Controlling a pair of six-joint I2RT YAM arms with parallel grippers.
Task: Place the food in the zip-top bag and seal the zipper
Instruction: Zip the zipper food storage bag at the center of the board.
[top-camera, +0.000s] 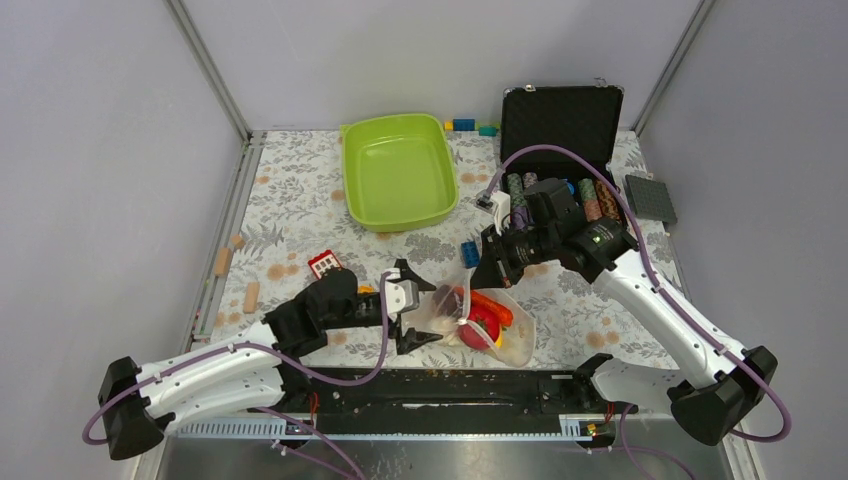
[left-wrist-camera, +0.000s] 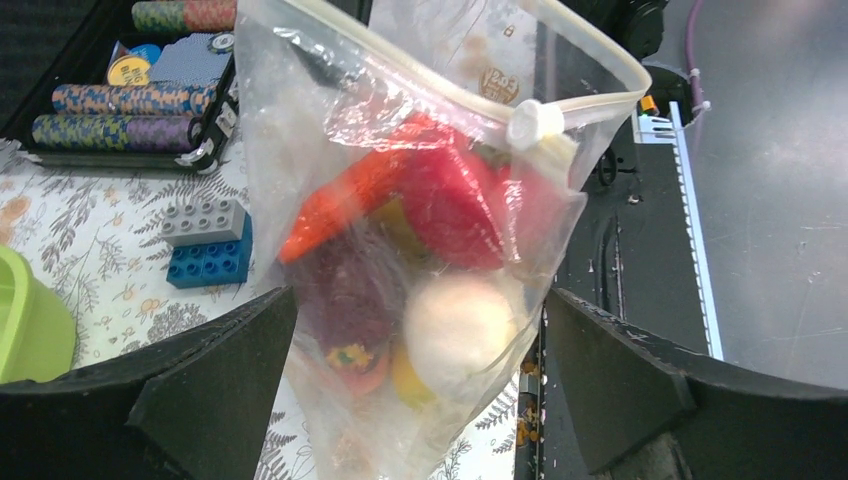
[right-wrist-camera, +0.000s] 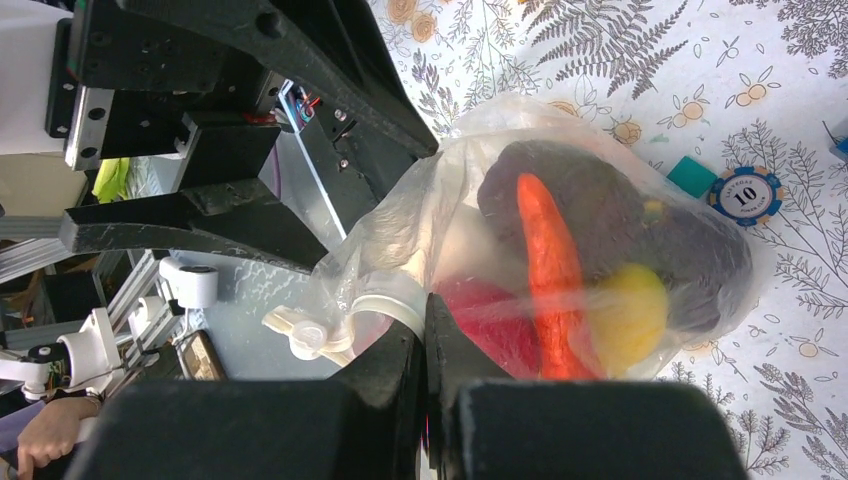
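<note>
The bag (top-camera: 482, 322) stood near the front edge of the table (top-camera: 300, 200) between the two grippers. It held the food (left-wrist-camera: 440, 210): orange-red, red, maroon, yellow and white pieces. Its zipper (left-wrist-camera: 450, 70) gaped, with a white slider (left-wrist-camera: 535, 122) at one end. The right gripper (right-wrist-camera: 427, 360) pinched the bag's mouth edge, its fingers closed on the plastic. The left gripper (left-wrist-camera: 415, 385) was spread wide, one finger on either side of the bag. Behind them lay a green tray (top-camera: 352, 175) and an open case (top-camera: 560, 115) of poker chips (top-camera: 590, 197).
</note>
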